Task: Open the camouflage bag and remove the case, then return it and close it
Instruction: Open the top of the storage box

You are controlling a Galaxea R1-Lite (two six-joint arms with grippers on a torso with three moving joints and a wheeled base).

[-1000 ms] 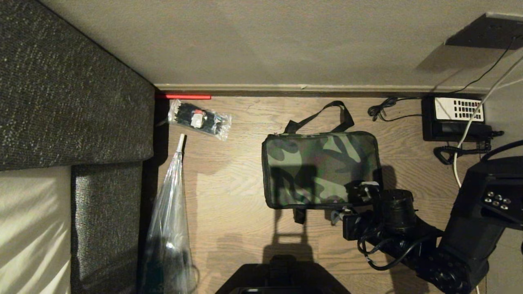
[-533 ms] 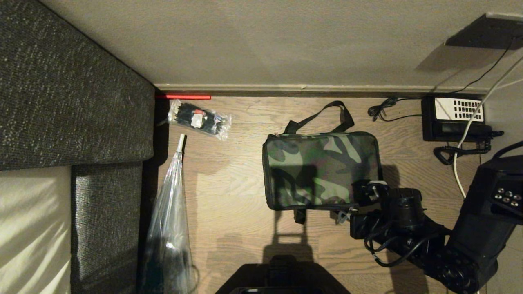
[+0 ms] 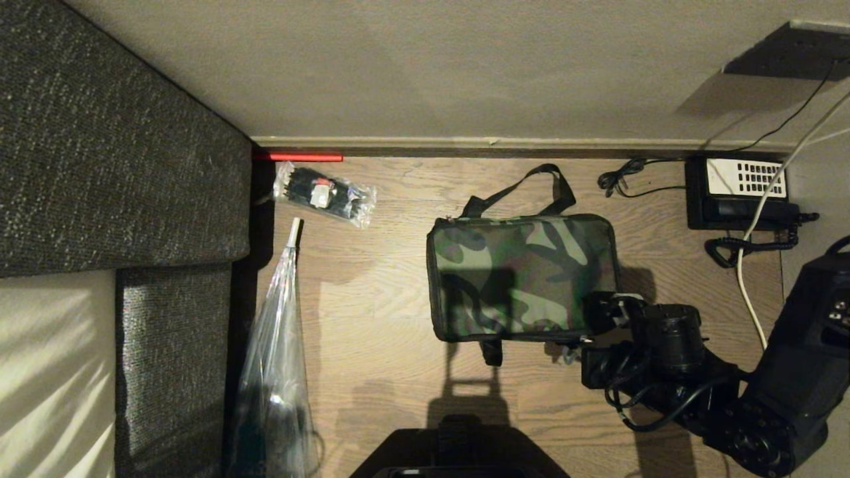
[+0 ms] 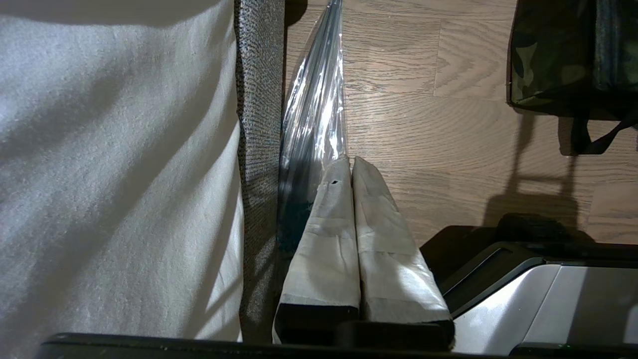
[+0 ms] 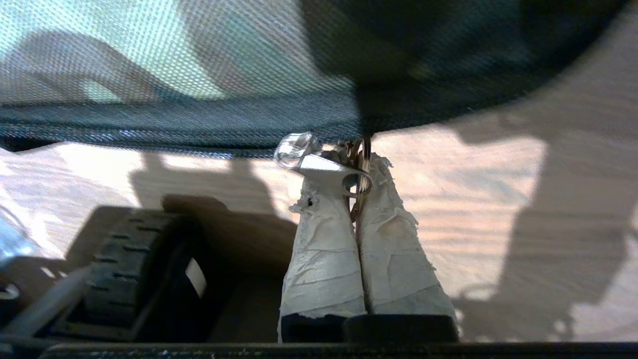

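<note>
The camouflage bag [image 3: 521,275] lies flat on the wooden floor with its lid down and its black straps at the far and near sides. My right gripper [image 3: 572,346] is at the bag's near right corner. In the right wrist view this gripper [image 5: 356,169] is shut on the zipper's metal ring [image 5: 366,164], with the silver pull and its clear bead [image 5: 319,159] lying over one taped finger, just below the bag's black zipper edge [image 5: 199,124]. My left gripper [image 4: 351,162] hangs parked and shut by the sofa, holding nothing. The case is hidden.
A black telephone with a white keypad [image 3: 737,192] and loose cables [image 3: 747,259] lie at the far right by the wall. A clear packet of black items [image 3: 325,194] and a long plastic-wrapped bundle [image 3: 275,372] lie left, beside the grey sofa [image 3: 113,153]. My base [image 3: 458,451] is near.
My right arm has slid to the right along the bag's near edge, taking the zipper pull toward the near right corner. The bag has stayed in place.
</note>
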